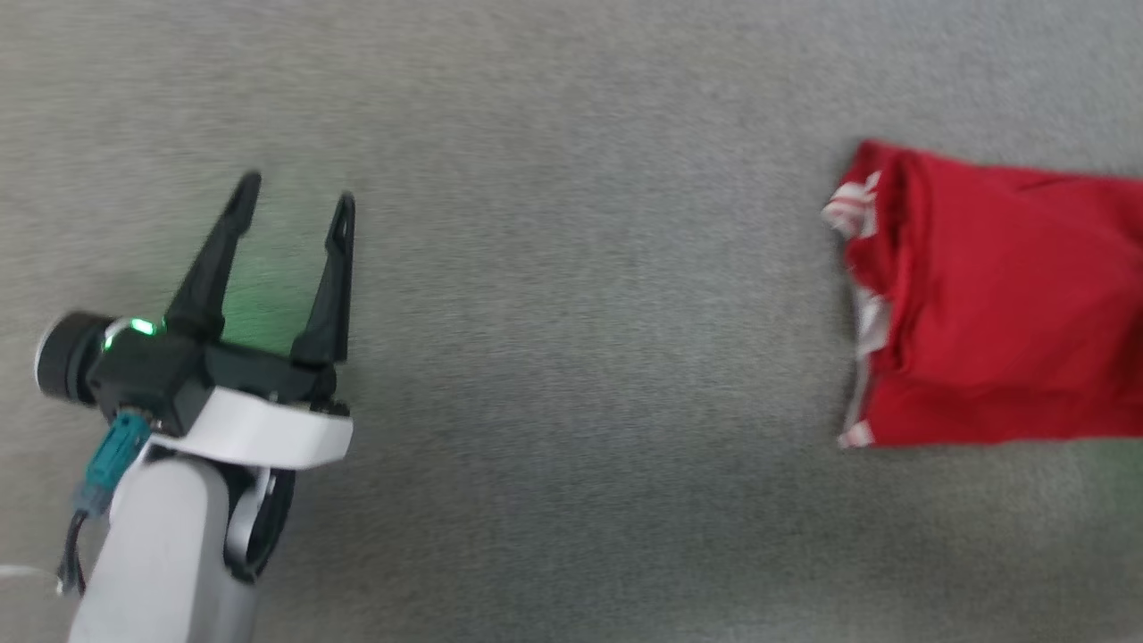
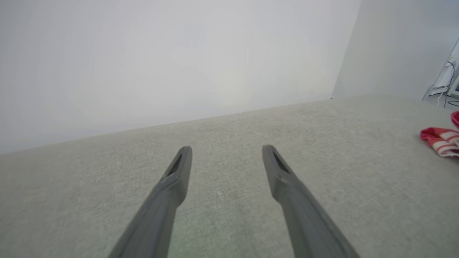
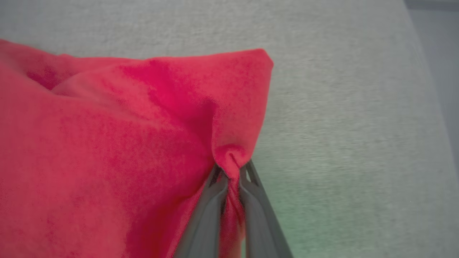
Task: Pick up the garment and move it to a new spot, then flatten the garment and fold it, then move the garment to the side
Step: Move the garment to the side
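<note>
Seemingly folded, the red jersey (image 1: 991, 304) lies on the grey carpeted surface (image 1: 571, 402), far right in the head view. The right gripper (image 3: 231, 172) pinches fabric near its corner; the left gripper (image 1: 295, 201) hangs spread, well apart. Likely the move aside: drag gently, keeping the folds together.

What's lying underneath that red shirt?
The garment rests on the grey surface, which shows all round its visible edges. Whatever lies directly beneath is hidden by the bunched red cloth.

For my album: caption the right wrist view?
Right end effector pinches a fold of the red shirt.
</note>
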Available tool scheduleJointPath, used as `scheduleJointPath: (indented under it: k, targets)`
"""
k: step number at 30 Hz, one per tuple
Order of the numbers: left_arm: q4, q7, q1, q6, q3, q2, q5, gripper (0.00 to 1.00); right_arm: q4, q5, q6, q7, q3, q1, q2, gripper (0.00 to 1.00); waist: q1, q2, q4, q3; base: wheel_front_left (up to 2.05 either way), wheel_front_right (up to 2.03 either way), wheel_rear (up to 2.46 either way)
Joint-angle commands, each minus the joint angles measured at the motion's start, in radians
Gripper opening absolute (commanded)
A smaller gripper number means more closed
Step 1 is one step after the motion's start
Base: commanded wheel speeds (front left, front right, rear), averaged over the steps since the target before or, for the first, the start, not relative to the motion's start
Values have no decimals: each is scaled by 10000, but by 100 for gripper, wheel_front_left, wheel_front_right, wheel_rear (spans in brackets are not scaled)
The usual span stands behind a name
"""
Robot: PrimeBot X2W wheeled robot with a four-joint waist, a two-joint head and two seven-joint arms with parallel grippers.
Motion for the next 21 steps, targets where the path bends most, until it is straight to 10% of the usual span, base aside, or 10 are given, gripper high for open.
scheduleJointPath:
  k: [1,21]
  targets:
    - [-33,-50,-245,-11,-76,81,8,100,81,29,-53,-171,-169,-104,-77,0,0,0,-389,368,0,0,0]
    - [-391,-27,-4422,-10,-1748,1983,36,100,5198,-1372,-52,-3511,-1846,-4460,-719,0,0,0,-1517,2877,0,0,0]
